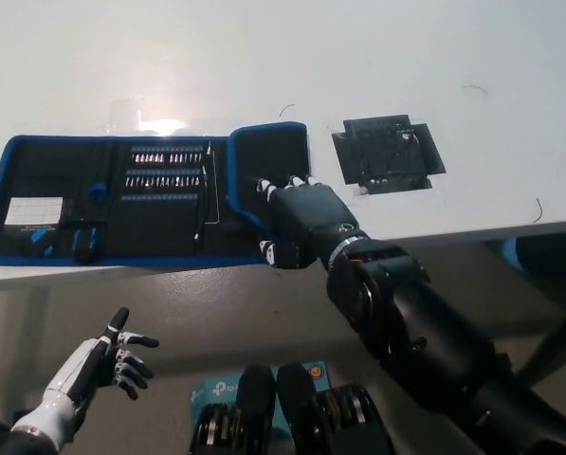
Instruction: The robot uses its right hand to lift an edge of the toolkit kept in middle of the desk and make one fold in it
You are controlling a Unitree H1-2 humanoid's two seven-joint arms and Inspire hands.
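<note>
The toolkit point(121, 199) is a black case with blue trim, lying open near the front edge of the white desk point(377, 57). Its left and middle panels lie flat and show rows of bits and small tools. The right flap point(268, 156) is folded over toward the middle. My black right hand point(301, 223) hovers over the flap's near right corner, palm down, with its fingertips point(264, 186) spread above the fabric and nothing gripped. My white left hand point(112, 365) hangs open below the desk at the lower left.
A black taped patch point(387, 154) sits on the desk just right of the toolkit. The desk's front edge point(453, 232) runs close under my right hand. A blue box point(216, 391) lies on the floor below.
</note>
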